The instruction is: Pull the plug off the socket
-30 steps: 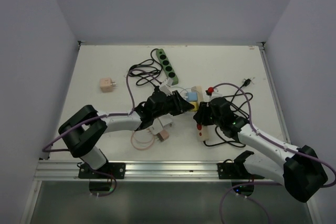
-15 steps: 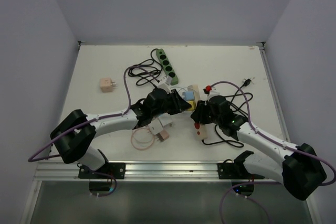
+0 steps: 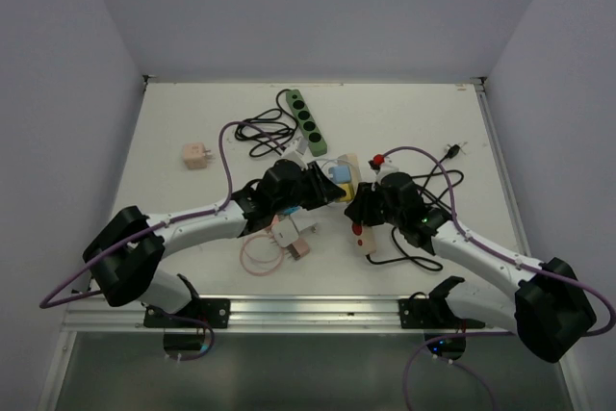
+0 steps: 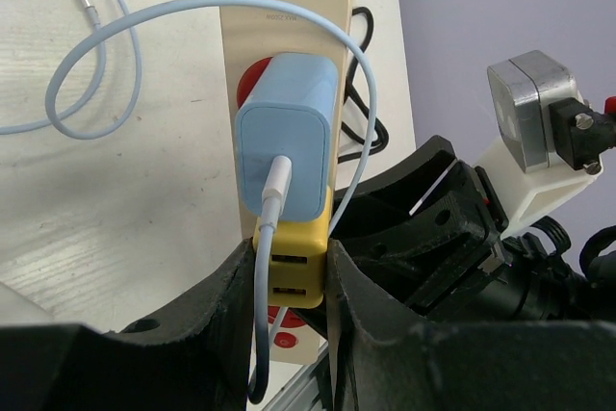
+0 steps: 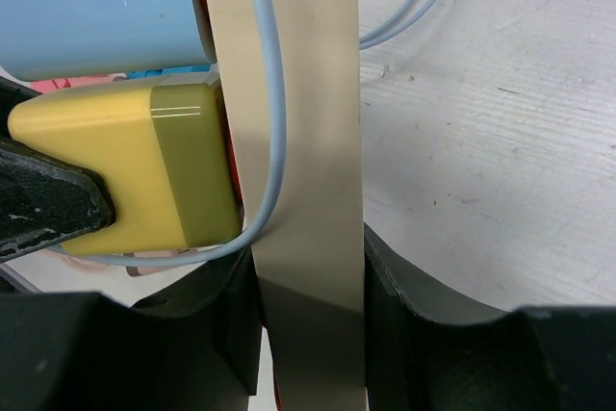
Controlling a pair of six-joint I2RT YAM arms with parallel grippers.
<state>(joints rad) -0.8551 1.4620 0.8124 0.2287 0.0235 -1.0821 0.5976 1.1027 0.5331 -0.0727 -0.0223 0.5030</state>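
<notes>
The socket is a beige power strip (image 5: 308, 141), and my right gripper (image 5: 310, 267) is shut on its sides. A yellow plug (image 4: 294, 267) with two USB ports sits in the strip, and my left gripper (image 4: 291, 252) is shut on it. Beside the yellow plug, a blue charger (image 4: 286, 156) with a pale blue cable (image 4: 67, 74) is also plugged in. In the top view both grippers meet at the strip (image 3: 362, 234) mid-table, the left gripper (image 3: 332, 190) opposite the right gripper (image 3: 364, 207).
A green power strip (image 3: 306, 120) lies at the back with black cables (image 3: 255, 132) coiled beside it. A pink cube adapter (image 3: 196, 156) sits to the left. White and pink adapters (image 3: 292, 235) rest under my left arm. More black cable (image 3: 428, 238) loops around my right arm.
Both grippers and the strip between them have shifted slightly up and to the left in the top view. The left arm's elbow has swung left. Both grips are unchanged.
</notes>
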